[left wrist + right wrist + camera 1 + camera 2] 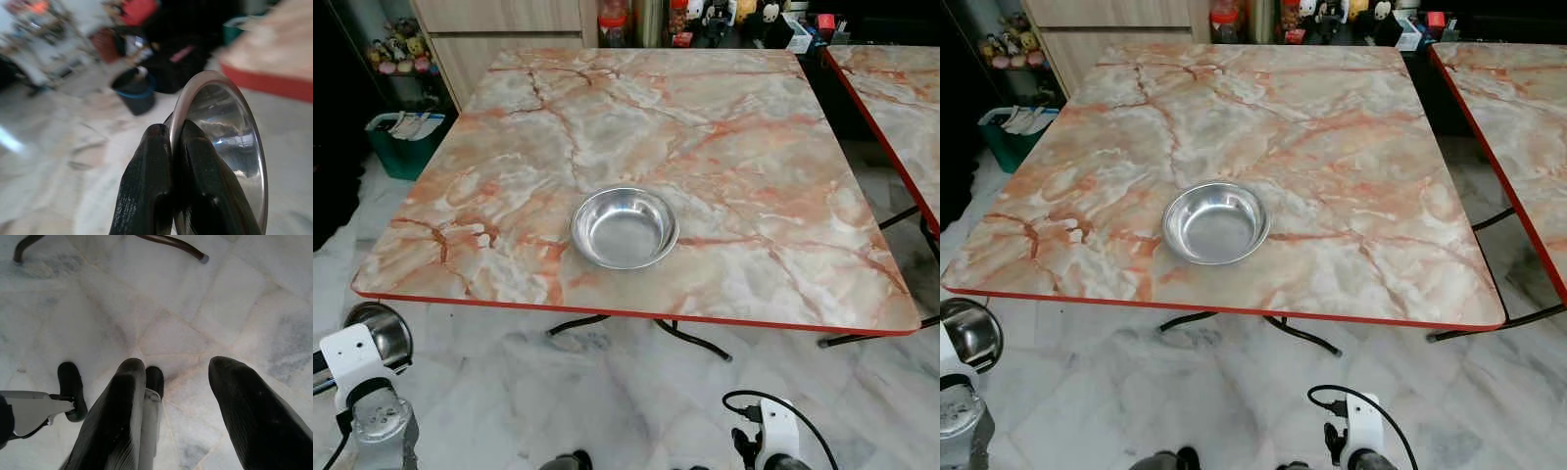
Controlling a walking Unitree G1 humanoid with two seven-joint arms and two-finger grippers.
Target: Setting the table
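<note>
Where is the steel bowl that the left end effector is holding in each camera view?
Left eye view: held bowl at lower left, below the table's red edge.
Right eye view: far lower left, at the picture's border.
Left wrist view: centre-right, rim pinched by the left end effector.
Right wrist view: marble floor and a table leg instead.
Shared landmark: the red edge, in both eye views and the left wrist view.
</note>
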